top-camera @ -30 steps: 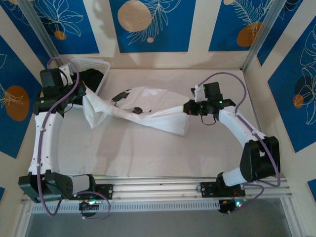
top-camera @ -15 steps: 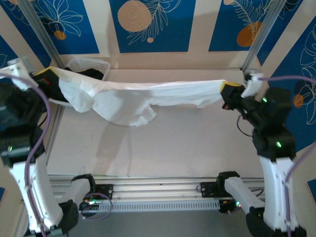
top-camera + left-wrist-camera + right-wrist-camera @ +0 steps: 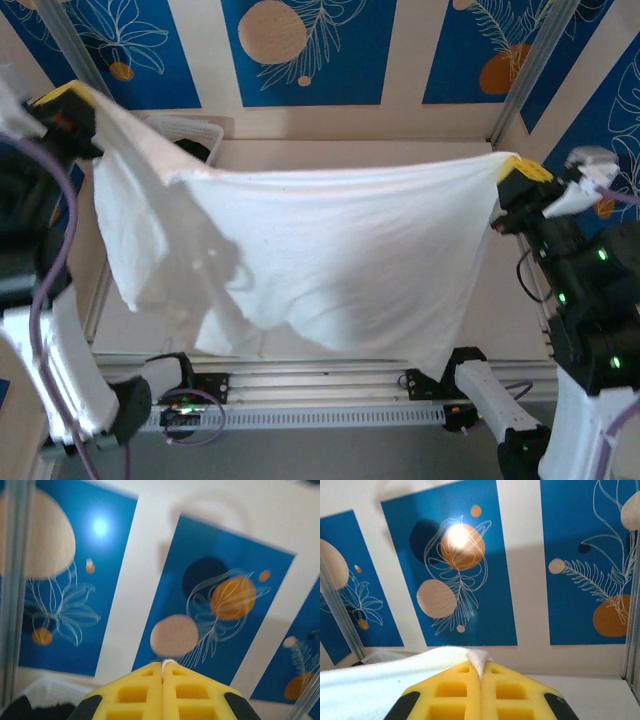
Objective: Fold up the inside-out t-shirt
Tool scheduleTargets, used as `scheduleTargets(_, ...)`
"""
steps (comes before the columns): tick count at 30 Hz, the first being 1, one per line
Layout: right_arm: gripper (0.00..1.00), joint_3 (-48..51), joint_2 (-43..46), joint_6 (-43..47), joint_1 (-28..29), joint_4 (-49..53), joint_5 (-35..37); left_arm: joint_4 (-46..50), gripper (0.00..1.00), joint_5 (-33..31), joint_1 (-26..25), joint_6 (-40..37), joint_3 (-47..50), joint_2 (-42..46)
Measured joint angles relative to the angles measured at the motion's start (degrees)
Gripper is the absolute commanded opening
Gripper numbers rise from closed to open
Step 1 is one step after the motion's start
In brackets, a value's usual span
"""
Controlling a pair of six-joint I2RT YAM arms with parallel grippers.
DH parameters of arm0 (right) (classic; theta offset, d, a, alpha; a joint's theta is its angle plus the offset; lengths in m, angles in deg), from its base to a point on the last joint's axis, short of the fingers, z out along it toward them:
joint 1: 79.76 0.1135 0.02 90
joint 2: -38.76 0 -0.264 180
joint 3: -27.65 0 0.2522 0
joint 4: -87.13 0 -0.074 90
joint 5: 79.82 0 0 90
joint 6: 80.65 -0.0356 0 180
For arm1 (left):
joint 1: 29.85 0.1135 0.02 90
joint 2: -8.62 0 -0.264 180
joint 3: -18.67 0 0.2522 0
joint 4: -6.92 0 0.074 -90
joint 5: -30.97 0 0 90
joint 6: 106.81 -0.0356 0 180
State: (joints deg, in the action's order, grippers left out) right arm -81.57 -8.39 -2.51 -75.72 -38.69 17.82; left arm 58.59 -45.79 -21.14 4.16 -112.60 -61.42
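White t-shirt (image 3: 330, 250), thin (softly creased)

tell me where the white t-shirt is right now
From above, the t-shirt hangs spread over the table, pinched at its top corners by the left gripper at far left and the right gripper at right.

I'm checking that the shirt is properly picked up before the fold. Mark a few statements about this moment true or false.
1. The plain white cotton t-shirt hangs spread between the two arms. True.
2. The right gripper has its jaws open. False: they are shut on the t-shirt's edge.
3. The white plastic basket at the back left holds a black garment. True.
4. The left gripper grips the black garment. False: its jaws are shut on the t-shirt.
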Motion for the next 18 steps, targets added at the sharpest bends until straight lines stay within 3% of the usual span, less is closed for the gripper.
scheduleTargets(4, 0.0, 2.67, -9.64, 1.22, 0.0, -4.79, 0.11, -1.18, 0.0, -1.77, -3.89, -0.52, 0.15, -12.74)
scheduleTargets(9, 0.0, 3.63, -21.22, 2.97, -0.33, -6.56, -0.11, -0.09, 0.0, -2.99, -4.61, -0.52, -0.76, -22.95)
scheduleTargets(13, 0.0, 3.65, -21.05, 3.63, -0.68, -6.6, -0.52, 0.24, 0.0, -3.32, -4.61, -0.5, -2.69, -22.01)
scheduleTargets(18, 0.0, 3.65, -13.92, 3.85, -1.03, -6.51, -1.44, -0.61, 0.0, -3.21, -4.61, -0.48, -2.45, -13.09)
